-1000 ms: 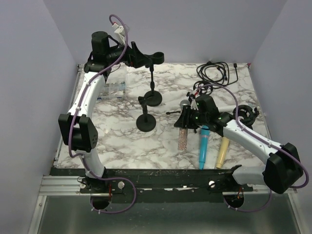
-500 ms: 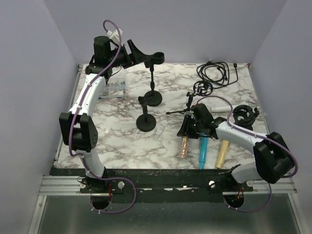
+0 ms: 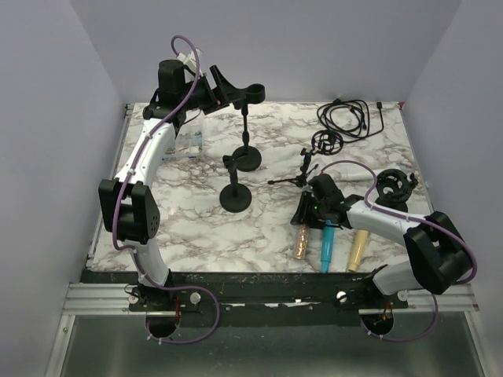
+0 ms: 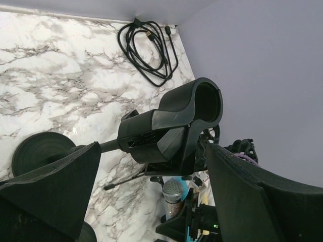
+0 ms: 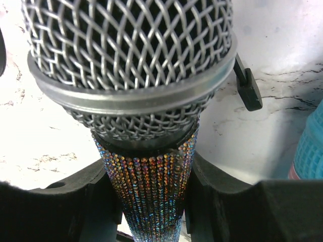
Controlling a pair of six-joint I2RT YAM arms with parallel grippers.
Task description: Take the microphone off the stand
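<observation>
Marble table (image 3: 196, 228), overhead: left gripper (image 3: 228, 85), jaws wide, brackets the empty clip (image 3: 253, 92) atop the stand (image 3: 245, 126), likely steadying it. Right gripper (image 3: 309, 214) clamps the glitter microphone (image 3: 300, 243) low at near right, beside the blue microphone (image 3: 326, 239), clear of the stand. Left wrist: finger contact with clip unclear. Right wrist: handle's lower end cut off.

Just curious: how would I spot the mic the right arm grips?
On the marble table, near right, three mics are side by side. The leftmost, in the right tool, is the glitter mic. Its handle sparkles with tiny stones; the blue mic and yellow mic are plain.
</observation>
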